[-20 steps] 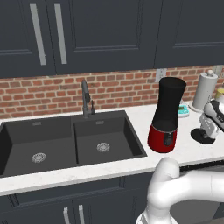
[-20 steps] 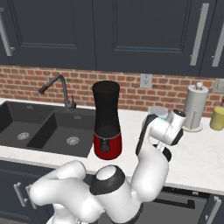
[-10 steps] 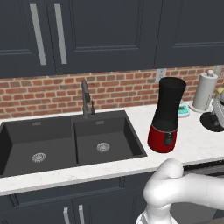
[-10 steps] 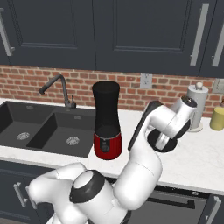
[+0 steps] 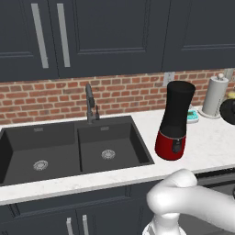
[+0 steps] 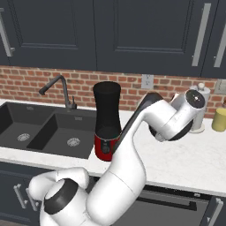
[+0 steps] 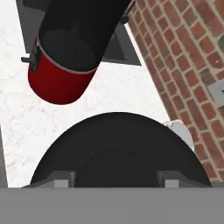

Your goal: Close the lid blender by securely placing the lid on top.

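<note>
The blender [image 5: 176, 119] stands on the white counter right of the sink, its black jar uncovered on a glossy red base [image 6: 105, 148]. Seen from the hand, the blender [image 7: 74, 52] lies above and left, apart from the lid. The lid [image 7: 118, 148], a round black disc with a raised centre, sits between the two fingertips [image 7: 61, 177] at the bottom of the hand view. My gripper [image 7: 114, 178] is shut on the lid, in the air right of the blender. At the right edge of the left base view the lid [image 5: 228, 111] shows as a dark round shape.
A black double sink [image 5: 69, 151] with a dark faucet [image 5: 90, 103] lies left of the blender. A paper towel roll [image 5: 215, 95] stands against the brick wall at the right, with a small teal-and-white item [image 5: 192, 115] beside it. A yellow container [image 6: 219, 119] stands further right.
The arm has swung right and risen, carrying the lid from low over the counter beside the blender to higher up near the paper towel roll. The blender has not moved.
</note>
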